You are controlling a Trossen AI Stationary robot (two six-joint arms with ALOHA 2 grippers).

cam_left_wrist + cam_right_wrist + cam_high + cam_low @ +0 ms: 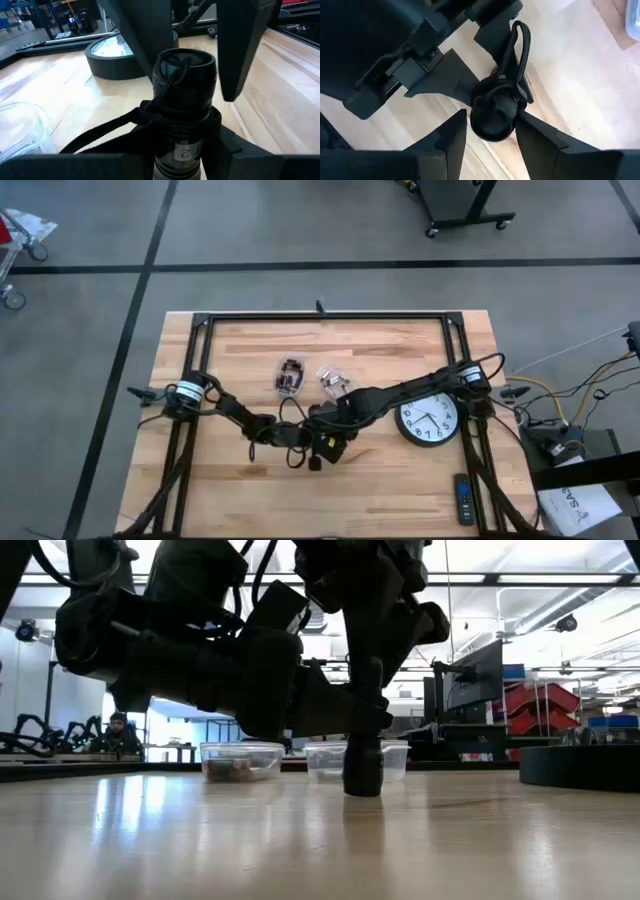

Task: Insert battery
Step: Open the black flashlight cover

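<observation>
A black flashlight stands upright near the table's middle, its lower end on the wood and its tail cap with a looped cord on top. My left gripper is shut on its body. My right gripper comes down from above, and its fingers close on the tail cap. In the high view the two grippers meet at the flashlight. I cannot make out a battery. My left gripper pinches the flashlight's body below the tail cap between its two fingers. It comes in level from the table's left, and the fingers lie across the body. The flashlight stands upright with its lower end on the table. My right gripper has the tail cap's rim between its two fingers, pointing down from above. The cap's cord loops out to one side.
Two clear plastic containers sit just beyond the grippers; the left one holds small dark items. A round wall clock lies face up on the right. A remote lies near the right front corner. The near left of the table shows bare wood.
</observation>
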